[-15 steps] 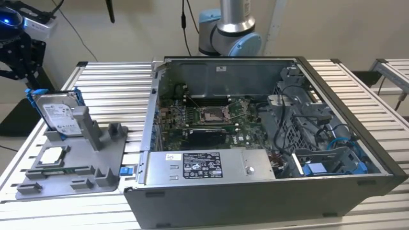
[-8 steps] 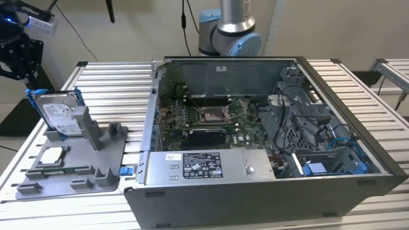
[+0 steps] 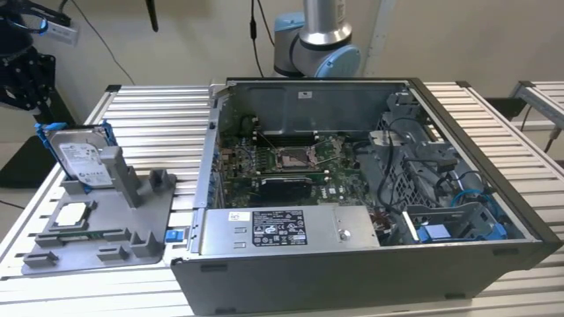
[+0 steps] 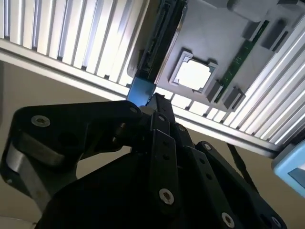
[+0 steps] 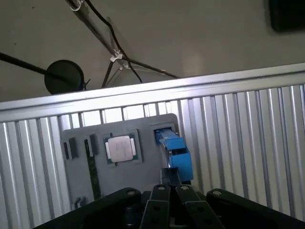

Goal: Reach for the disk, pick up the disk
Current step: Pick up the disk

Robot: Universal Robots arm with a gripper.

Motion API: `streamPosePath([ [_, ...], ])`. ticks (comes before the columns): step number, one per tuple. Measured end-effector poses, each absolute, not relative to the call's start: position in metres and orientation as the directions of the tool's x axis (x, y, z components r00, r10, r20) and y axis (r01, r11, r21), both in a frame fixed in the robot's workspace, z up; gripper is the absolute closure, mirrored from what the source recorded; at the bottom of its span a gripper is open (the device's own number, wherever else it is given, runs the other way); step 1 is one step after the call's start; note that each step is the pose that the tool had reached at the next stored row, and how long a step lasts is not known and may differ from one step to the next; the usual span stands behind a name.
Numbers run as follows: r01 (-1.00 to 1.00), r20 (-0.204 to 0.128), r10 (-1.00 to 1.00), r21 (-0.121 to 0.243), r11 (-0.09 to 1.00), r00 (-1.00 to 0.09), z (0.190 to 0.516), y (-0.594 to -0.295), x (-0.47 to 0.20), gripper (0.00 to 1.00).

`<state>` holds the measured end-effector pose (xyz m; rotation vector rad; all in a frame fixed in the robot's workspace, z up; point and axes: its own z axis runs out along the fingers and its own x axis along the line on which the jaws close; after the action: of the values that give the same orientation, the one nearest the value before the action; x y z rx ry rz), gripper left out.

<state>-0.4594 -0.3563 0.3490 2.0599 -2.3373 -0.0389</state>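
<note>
The disk (image 3: 78, 157) is a silver drive with a white label in a blue carrier. It stands on edge in a slot at the far end of a grey fixture (image 3: 105, 224), at the exterior view's left. My black gripper (image 3: 25, 98) hangs above it, a little further to the exterior view's left, and is apart from it. In both wrist views the disk appears edge-on, with its blue carrier end (image 4: 141, 90) (image 5: 175, 149) just beyond my gripper (image 4: 157, 99) (image 5: 169, 177). The fingers are drawn together with nothing between them.
The fixture also holds a square silver chip (image 3: 75, 212) (image 4: 194, 74) (image 5: 120, 146) and a green memory stick (image 4: 240, 55) (image 5: 93, 174). An open computer case (image 3: 352, 198) stands on the slatted table (image 3: 150, 112), with the arm's base (image 3: 316, 46) behind it.
</note>
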Motion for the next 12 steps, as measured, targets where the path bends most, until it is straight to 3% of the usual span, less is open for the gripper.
streamPosePath([
  [7,-0.999,0.003,-1.0,0.032,0.0,0.0,0.3485,-0.3563,-0.4594,1.0],
  [12,-1.0,0.0,-1.0,0.028,-0.013,0.013,0.3477,-0.3563,-0.4594,1.0],
])
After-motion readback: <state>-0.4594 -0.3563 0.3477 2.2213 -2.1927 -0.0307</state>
